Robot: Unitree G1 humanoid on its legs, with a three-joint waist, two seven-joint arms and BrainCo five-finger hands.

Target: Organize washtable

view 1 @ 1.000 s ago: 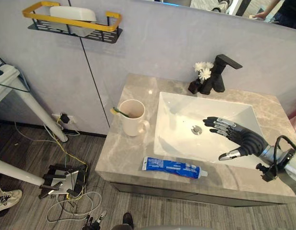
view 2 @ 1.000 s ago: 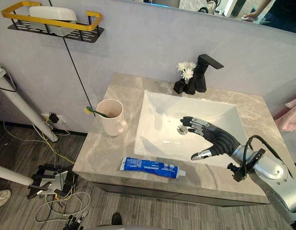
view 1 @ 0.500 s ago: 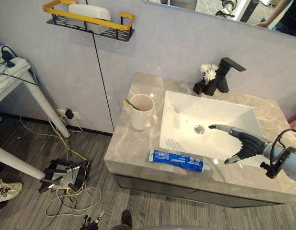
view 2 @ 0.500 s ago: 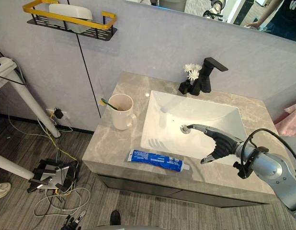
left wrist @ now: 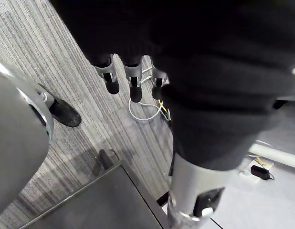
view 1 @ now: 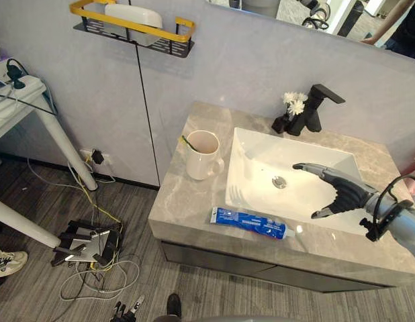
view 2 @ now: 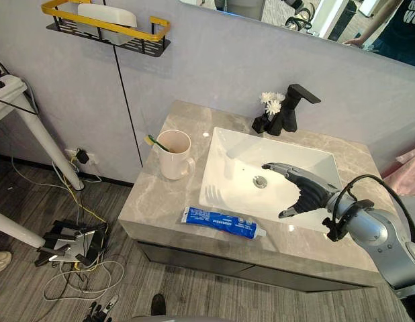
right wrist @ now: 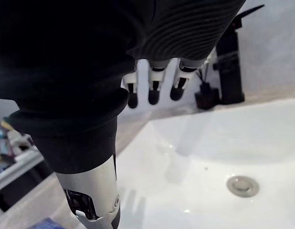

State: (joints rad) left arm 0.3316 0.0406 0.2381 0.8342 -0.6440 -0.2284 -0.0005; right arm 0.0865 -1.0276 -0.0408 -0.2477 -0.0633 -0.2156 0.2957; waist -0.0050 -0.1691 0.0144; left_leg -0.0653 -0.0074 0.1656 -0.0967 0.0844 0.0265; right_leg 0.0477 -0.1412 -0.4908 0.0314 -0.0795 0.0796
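Note:
A blue toothpaste tube (view 1: 250, 223) lies on the grey stone counter (view 1: 180, 201) in front of the white sink (view 1: 258, 157). A cream cup (view 1: 203, 154) with a green toothbrush (view 1: 186, 143) in it stands left of the sink. My right hand (view 1: 338, 189) hovers open over the sink's right half, turned edge-on, its fingers (right wrist: 152, 88) pointing toward the drain (view 1: 279, 181), holding nothing. It is well to the right of the tube. My left hand (left wrist: 131, 81) hangs open above the floor with nothing in it.
A black faucet (view 1: 318, 107) and a small black vase of white flowers (view 1: 293, 104) stand behind the sink. A yellow-railed black wall shelf (view 1: 137, 30) holds a white dish. A white table leg (view 1: 56, 144) and cables (view 1: 93, 245) are on the left.
The camera has shifted. My right hand has rolled from flat with spread fingers to edge-on over the sink, staying by the drain. The tube and cup have not moved.

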